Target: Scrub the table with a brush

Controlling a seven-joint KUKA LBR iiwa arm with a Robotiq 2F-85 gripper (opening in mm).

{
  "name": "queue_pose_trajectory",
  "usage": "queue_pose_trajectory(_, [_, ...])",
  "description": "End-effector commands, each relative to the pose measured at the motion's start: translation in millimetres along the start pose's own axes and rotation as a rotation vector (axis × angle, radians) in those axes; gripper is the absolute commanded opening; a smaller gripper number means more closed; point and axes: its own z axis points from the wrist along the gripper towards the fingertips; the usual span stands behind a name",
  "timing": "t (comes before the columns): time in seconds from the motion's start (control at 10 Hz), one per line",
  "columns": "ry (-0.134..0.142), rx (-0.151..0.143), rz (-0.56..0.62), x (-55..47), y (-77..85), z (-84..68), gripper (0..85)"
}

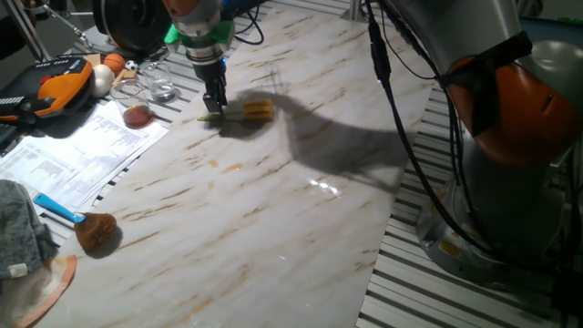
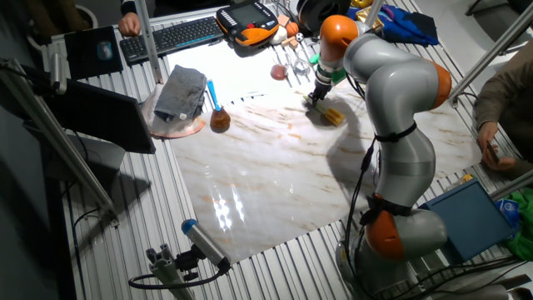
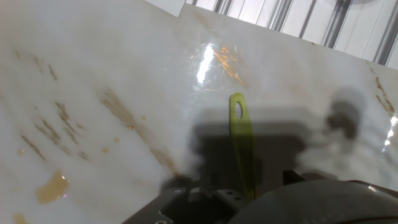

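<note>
Gripper (image 1: 214, 107) is down at the marble-look table (image 1: 273, 210), fingers part open at the pale green handle of the brush (image 1: 248, 112). Brush lies flat on the tabletop, yellow head pointing away from the gripper toward the arm's shadow, handle end w/ the fingers. In the other fixed view the same pose shows: gripper (image 2: 316, 97) low over the slab, brush (image 2: 331, 115) just beside it on the far half of the table (image 2: 266, 192).

Hand view: green handle (image 3: 241, 146) runs straight up the middle from betw. the fingers, small hole at its tip, lying over the arm's dark shadow on the glossy table (image 3: 93, 74). Yellow head isn't visible there. A tan smear sits on the surface at lower left, brown streaks around it.

Other stuff: fluffy brown brush w/ blue handle (image 1: 82, 223) near the table's left edge, well apart from the gripper; grey cloth (image 1: 23, 232) beside it; printed papers (image 1: 77, 150) overlapping the edge; orange teach pendant (image 1: 50, 87) and a clear glass (image 1: 164, 89) further back. The other fixed view also shows a keyboard (image 2: 179, 35) at the far end.
</note>
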Motion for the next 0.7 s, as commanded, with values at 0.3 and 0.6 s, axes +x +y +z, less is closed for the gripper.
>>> queue_pose_trajectory(0.3, [-0.004, -0.006, -0.013, 5.9, -7.4, 10.7, 34.0])
queue_pose_trajectory(0.6, [-0.015, -0.012, -0.013, 10.6, -7.9, 16.5, 34.0])
